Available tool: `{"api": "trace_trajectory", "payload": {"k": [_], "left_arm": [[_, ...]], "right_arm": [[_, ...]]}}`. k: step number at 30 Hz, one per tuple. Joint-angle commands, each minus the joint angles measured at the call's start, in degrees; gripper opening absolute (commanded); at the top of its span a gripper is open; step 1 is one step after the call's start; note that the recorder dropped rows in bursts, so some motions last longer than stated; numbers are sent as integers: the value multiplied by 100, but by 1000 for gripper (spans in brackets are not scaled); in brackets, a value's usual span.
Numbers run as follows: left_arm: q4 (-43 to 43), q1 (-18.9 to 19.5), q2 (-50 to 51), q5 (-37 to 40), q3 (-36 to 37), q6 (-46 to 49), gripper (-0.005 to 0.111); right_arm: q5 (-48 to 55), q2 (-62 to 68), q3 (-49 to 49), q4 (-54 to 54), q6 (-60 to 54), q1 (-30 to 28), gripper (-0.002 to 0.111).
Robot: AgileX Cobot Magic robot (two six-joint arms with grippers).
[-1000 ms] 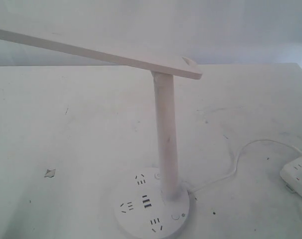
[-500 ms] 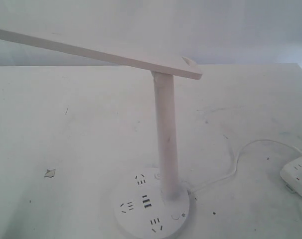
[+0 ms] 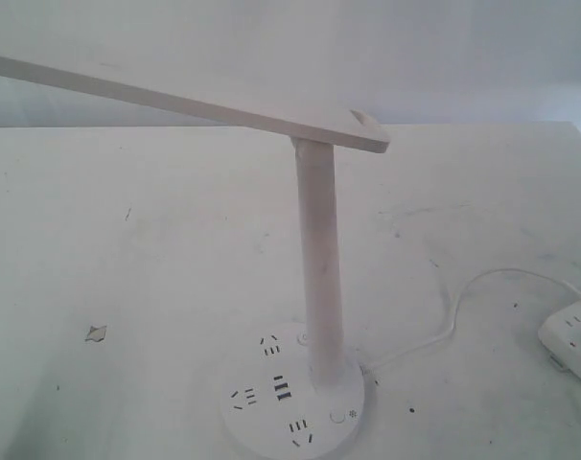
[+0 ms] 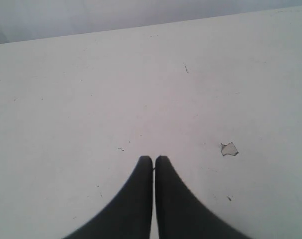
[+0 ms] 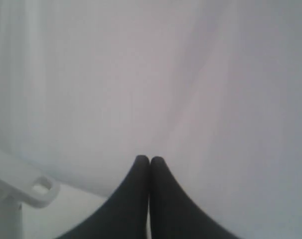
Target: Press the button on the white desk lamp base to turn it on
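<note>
step: pre-approach, lamp untouched | left claw (image 4: 153, 158), right claw (image 5: 149, 159): both pinched together, empty | next: likely lower right tip onto tiny round grey-ringed white button (image 3: 337, 417) on flat round white lamp base (image 3: 260, 426)

The right pincer (image 5: 149, 162), dark tips pressed together, hovers near the white desk lamp (image 5: 29, 191).
</note>
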Motion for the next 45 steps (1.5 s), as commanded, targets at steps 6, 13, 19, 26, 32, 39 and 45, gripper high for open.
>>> {"api": "trace_trajectory", "payload": {"k": [6, 13, 19, 26, 32, 39, 45], "left_arm": [[-43, -42, -27, -26, -16, -12, 1], [-43, -42, -27, -26, -16, -12, 1], [-43, -42, -27, -26, -16, -12, 1], [-43, -42, -27, -26, -16, -12, 1], [-43, -42, -27, -26, -16, -12, 1], [-43, -42, -27, -26, -16, -12, 1], [-43, -42, -27, -26, -16, -12, 1]], "right_arm": [[-1143, 2321, -768, -1712, 962, -4, 0], [-499, 3193, -1080, -2265, 1068, 831, 0], [401, 3665, -1083, -2347, 1068, 1956, 0], [1570, 4494, -1083, -2347, 1068, 3238, 0], [1830, 4883, -1042, -2297, 1221, 3670, 0], [1247, 4868, -817, -2333, 1422, 3762, 0], [2671, 4596, -687, -2323, 1522, 3762, 0]]}}
